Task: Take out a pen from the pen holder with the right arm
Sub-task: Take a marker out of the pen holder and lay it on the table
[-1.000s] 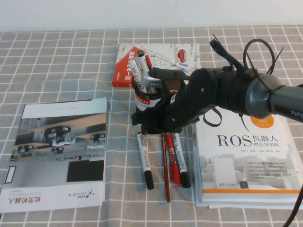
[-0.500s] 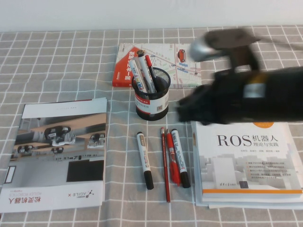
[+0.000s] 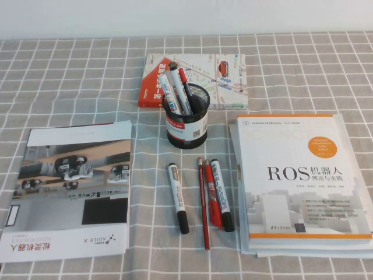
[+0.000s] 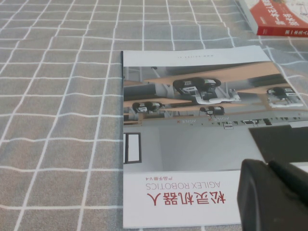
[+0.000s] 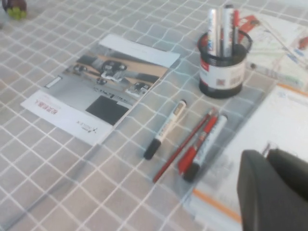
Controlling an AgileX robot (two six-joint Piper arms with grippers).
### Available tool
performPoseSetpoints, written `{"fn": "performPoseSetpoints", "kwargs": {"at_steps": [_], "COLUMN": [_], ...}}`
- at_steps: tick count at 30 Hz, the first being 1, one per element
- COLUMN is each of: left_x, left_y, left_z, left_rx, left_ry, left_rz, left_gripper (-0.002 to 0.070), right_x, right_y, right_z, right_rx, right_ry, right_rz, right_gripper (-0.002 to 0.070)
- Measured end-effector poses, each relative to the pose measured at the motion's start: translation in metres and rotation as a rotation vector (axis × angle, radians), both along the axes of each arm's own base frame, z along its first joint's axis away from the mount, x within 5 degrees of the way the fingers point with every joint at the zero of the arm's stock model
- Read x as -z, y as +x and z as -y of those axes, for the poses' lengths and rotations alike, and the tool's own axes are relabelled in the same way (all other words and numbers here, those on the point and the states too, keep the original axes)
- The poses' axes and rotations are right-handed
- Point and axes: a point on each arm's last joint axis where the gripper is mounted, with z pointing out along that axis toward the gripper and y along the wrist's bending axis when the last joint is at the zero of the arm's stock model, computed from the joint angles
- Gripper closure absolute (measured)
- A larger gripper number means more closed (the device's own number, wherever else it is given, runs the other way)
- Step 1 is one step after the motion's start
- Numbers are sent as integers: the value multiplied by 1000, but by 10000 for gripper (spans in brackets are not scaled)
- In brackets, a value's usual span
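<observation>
Near the far middle of the table, covered in grey checked cloth, a black mesh pen holder was pictured upright, with two white-barrelled markers and a slim red pen propped inside it. Four more items were laid side by side on the cloth just in front of the holder: a black-capped marker, a red pencil, a red marker and a white marker, the last just beside a ROS textbook stacked by the right edge. An AgileX brochure was set by the left edge, a map-covered book behind the holder. The right gripper was seen closed, nothing gripped in it, clear of the textbook. The left gripper was held clear of the brochure; whether it was open could not be told
</observation>
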Motion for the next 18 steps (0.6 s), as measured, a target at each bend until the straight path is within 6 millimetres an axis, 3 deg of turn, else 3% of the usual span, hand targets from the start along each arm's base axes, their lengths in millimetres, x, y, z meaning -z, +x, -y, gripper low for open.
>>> {"fn": "performPoseSetpoints", "kwargs": {"at_steps": [4, 9, 18], "left_x": [0, 0, 0], "left_y": [0, 0, 0], "left_z": [0, 0, 0], "left_rx": [0, 0, 0], "left_ry": [0, 0, 0], "left_rz": [0, 0, 0], "left_gripper": [678, 678, 678], "right_x": [33, 58, 96], "right_y": [-22, -30, -15], "right_z": [25, 36, 31], "right_rx": [109, 155, 177], "right_ry": [77, 78, 5], "right_rz": [-88, -134, -46], "right_gripper": [688, 688, 688]}}
